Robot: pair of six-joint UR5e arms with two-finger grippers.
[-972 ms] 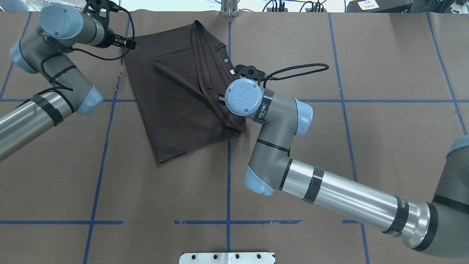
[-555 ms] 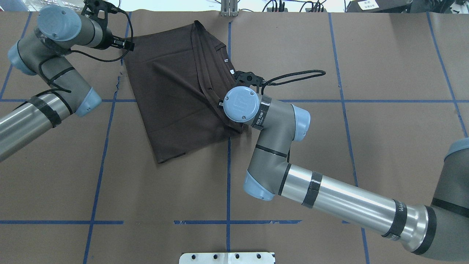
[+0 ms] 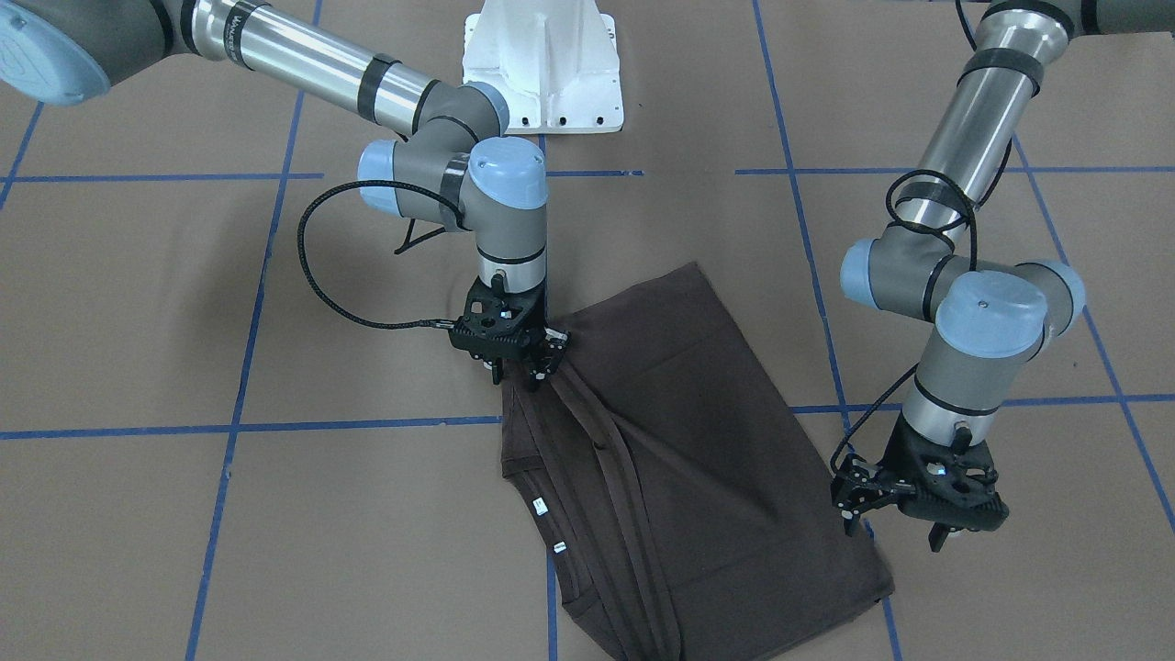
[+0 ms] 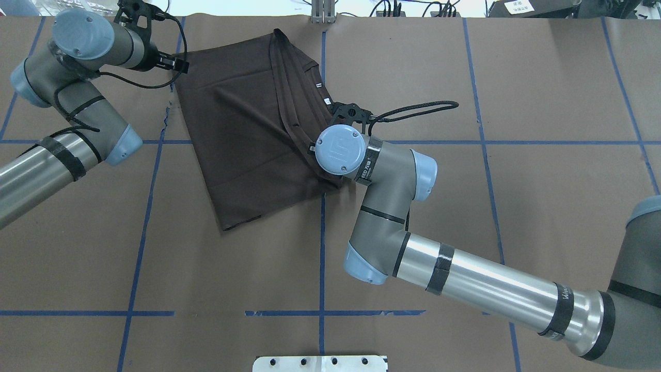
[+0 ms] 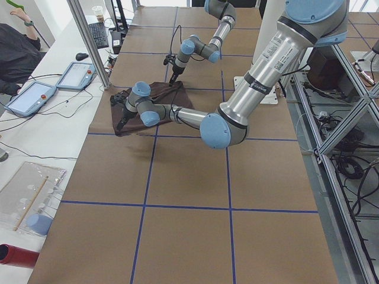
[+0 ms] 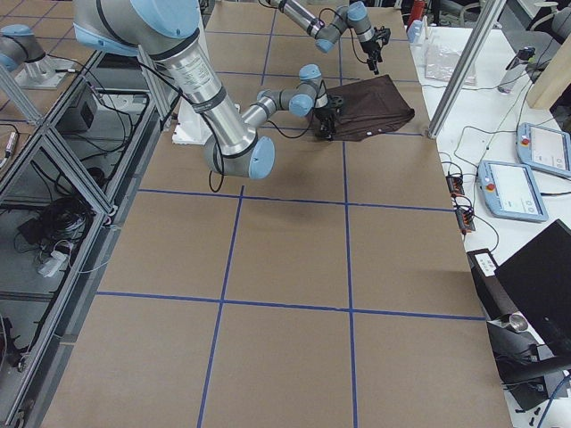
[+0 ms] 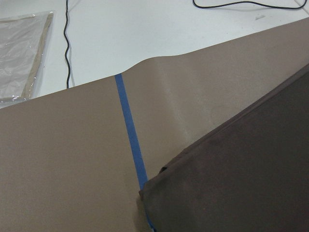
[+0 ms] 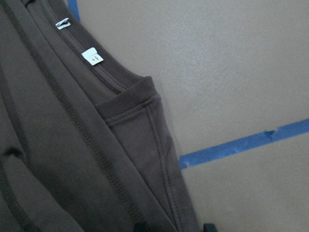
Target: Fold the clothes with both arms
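Note:
The dark brown T-shirt (image 3: 698, 459) lies folded lengthwise on the brown paper, collar and white tags (image 3: 540, 505) along one long edge; it also shows in the overhead view (image 4: 242, 134). My right gripper (image 3: 519, 375) points down at that edge near a sleeve hem. In the right wrist view its fingertips (image 8: 140, 226) stand apart with the hem (image 8: 159, 145) between them, so it is open. My left gripper (image 3: 895, 532) is open and empty, just beside the shirt's far corner (image 7: 159, 186), not touching it. In the overhead view it (image 4: 181, 63) sits at the shirt's top-left corner.
The white pedestal base (image 3: 542, 64) stands at the robot's side of the table. Blue tape lines (image 4: 321, 248) cross the paper. The far table edge holds cables and a plastic bag (image 7: 19, 53). Operator tablets (image 5: 29, 97) lie beyond it.
My right wrist has moved toward the robot and down along the shirt's collar-side edge. My left arm has shifted only slightly. The shirt has not visibly moved.

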